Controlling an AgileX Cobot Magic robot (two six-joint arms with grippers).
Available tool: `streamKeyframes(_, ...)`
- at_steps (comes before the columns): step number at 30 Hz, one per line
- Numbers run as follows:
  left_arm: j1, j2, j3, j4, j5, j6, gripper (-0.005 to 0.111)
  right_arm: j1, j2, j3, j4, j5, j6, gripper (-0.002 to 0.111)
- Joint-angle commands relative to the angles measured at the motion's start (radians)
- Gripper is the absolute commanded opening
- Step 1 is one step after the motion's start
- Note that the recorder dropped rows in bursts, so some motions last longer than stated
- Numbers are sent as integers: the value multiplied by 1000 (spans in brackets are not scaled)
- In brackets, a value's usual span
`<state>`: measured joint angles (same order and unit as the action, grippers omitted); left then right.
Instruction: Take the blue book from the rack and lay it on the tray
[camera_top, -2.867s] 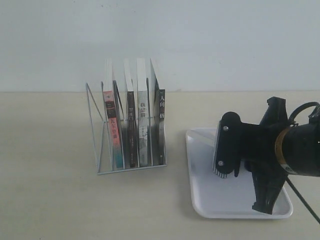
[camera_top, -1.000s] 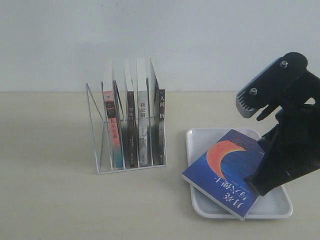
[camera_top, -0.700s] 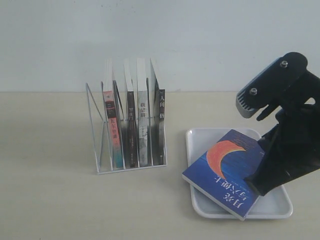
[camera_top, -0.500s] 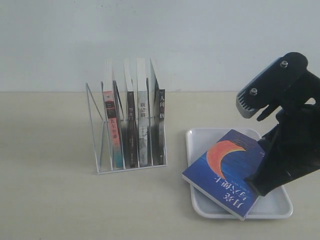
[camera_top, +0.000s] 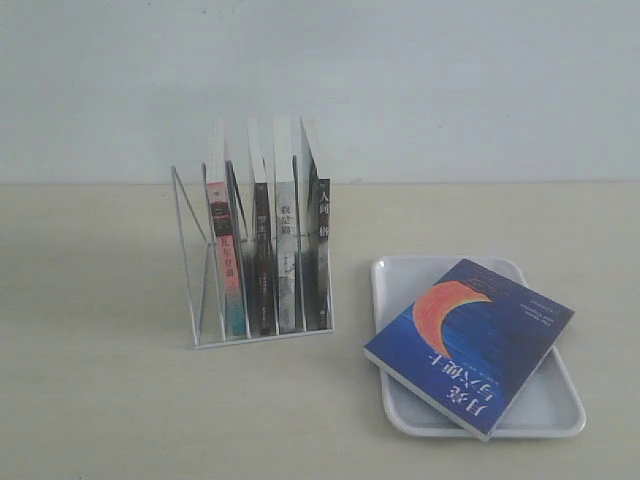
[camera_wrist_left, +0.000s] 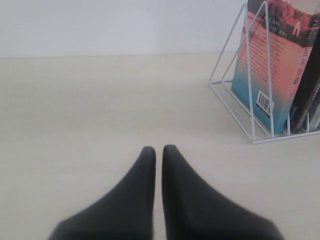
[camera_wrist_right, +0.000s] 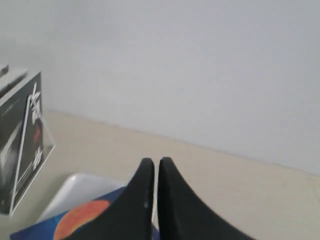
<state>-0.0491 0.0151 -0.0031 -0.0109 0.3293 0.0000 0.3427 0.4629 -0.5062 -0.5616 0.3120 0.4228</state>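
From the outside camera, the deep blue paperback book (camera_top: 470, 345) lies flat on the white plastic tray (camera_top: 400, 283) at the right of the pale worktop (camera_top: 100, 400). The book sits crooked, and its corners poke out over the tray's rim. Its cover shows an orange-red moon shape and white Chinese words, too small to read. To the left, a little apart, stands the thin white wire rack (camera_top: 190, 270) with four upright books. One spine is red and teal (camera_top: 227, 275). Two others are dark with white Chinese letters, and one is pale with dark letters.

In the left wrist camera, the black left gripper (camera_wrist_left: 158, 150) hangs over bare worktop with its jaws together. Near it is the end of the rack, and a pink and teal book cover (camera_wrist_left: 265, 65) with a barcode.

In the right wrist camera, the black right gripper (camera_wrist_right: 152, 162) is above the blue book, jaws together and holding nothing. A black book (camera_wrist_right: 25, 130) with white letters stands close by.
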Motion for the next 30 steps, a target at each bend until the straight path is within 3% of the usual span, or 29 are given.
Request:
streamKeyframes(1,3,-8,3,1,-14,6,4,-174,-276,232,7,-179,15,3)
streamKeyframes(5,3,-8,3,1,-14,6,4,-224,-463,357,35,-165,71,3)
streamKeyframes(17,3,-7,3,1,-14,6,4,-222,-463,401,56,-170,77,3)
streamKeyframes(23,3,-7,3,1,-14,6,4,-222,-463,433,481,-169,-416,3)
streamKeyframes(30,3,-7,3,1,-14,6,4,-222,-463,460,555,-159,-465,3)
